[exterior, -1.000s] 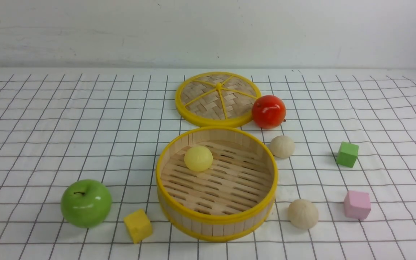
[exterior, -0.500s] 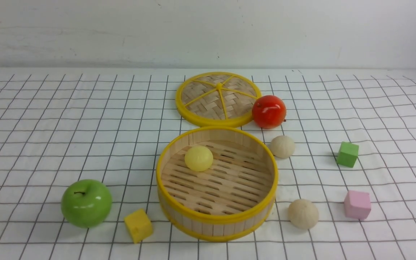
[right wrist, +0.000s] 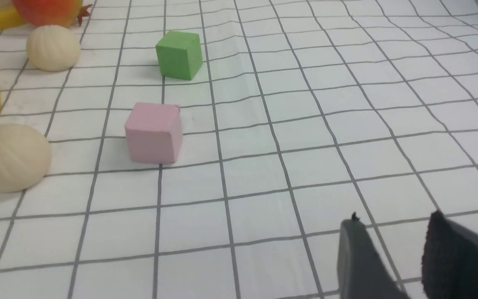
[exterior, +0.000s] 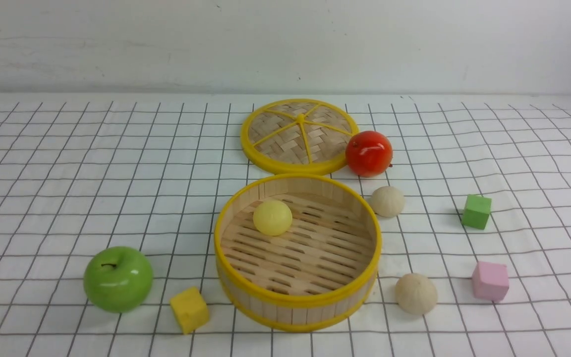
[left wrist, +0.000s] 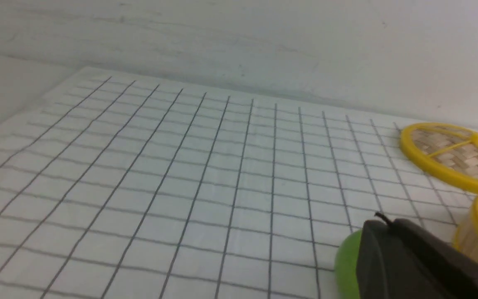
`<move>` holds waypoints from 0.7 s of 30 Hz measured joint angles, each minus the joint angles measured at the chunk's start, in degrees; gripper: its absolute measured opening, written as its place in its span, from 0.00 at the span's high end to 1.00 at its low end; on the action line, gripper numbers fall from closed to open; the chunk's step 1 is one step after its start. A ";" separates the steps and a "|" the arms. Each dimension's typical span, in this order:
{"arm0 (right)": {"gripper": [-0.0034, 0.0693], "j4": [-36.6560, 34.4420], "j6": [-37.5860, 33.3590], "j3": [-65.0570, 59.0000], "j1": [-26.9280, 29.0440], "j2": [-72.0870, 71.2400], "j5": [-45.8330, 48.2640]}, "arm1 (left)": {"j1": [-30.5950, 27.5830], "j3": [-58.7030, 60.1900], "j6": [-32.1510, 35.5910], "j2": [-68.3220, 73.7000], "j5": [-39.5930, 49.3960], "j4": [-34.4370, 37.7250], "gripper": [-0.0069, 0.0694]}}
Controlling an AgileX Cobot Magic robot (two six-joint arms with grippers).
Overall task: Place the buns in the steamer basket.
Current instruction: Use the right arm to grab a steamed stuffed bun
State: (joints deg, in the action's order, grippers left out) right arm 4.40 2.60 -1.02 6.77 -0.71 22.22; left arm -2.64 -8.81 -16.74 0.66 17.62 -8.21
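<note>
1. White cloth [exterior: 117,148] ruled in a dark grid, faintly rippled, below a plain pale wall [exterior: 285,44]; nothing on it shifted against the second before, so no progress on the task in that span.
2. Round, shallow steamer basket [exterior: 295,300] at centre: light wooden slats, yellow rims, slotted floor, uncovered and with room to spare.
3. Flat woven lid [exterior: 298,134], yellow-rimmed and yellow-spoked, just behind the basket.
4. Glossy green apple [exterior: 118,279] well off to the basket's left; glossy red fruit [exterior: 369,152] hard against the lid's right edge. Neither wanted.
5. Smooth pale yellow bun [exterior: 272,217] already on the basket floor, toward the back left: one of three home.
6. Two matte beige balls with faint pleats out on the cloth at the basket's right: far bun [exterior: 387,201] near the red fruit, near bun [exterior: 416,293] just beside the front wall.
7. Matte, hard-edged cubes: pink cube [exterior: 490,281] and green cube [exterior: 476,211] at right, yellow cube [exterior: 189,309] at front left.
8. Empty right gripper [right wrist: 394,218], dark fingers parted, low over bare cloth and apart from the near bun, probably the next to move; moving left gripper [left wrist: 382,226], jaws pressed together on nothing, close by the green apple.
</note>
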 joint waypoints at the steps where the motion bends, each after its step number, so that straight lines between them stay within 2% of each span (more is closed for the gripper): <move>1: 0.62 0.00 0.00 0.00 0.00 0.00 0.00 | -1.73 2.95 0.00 -0.88 -0.66 0.53 0.93; 6: 0.62 0.00 0.00 0.00 0.00 0.00 0.00 | -2.30 9.83 0.00 -1.23 -0.14 2.59 0.92; 10: 0.62 0.00 0.00 0.00 0.00 0.00 0.00 | -1.75 10.48 0.00 -1.23 3.71 4.55 0.92; 15: 0.62 0.00 -0.05 0.00 0.00 0.00 0.00 | 4.56 10.53 0.00 -1.23 4.37 5.27 0.91; 21: 0.62 0.00 -0.05 0.00 0.00 0.00 0.00 | 3.82 10.53 0.00 -1.23 4.32 5.33 0.91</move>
State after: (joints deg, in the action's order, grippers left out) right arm 4.40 2.54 -1.02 6.77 -0.71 22.22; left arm 1.19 1.73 -16.74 -0.57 21.94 -2.88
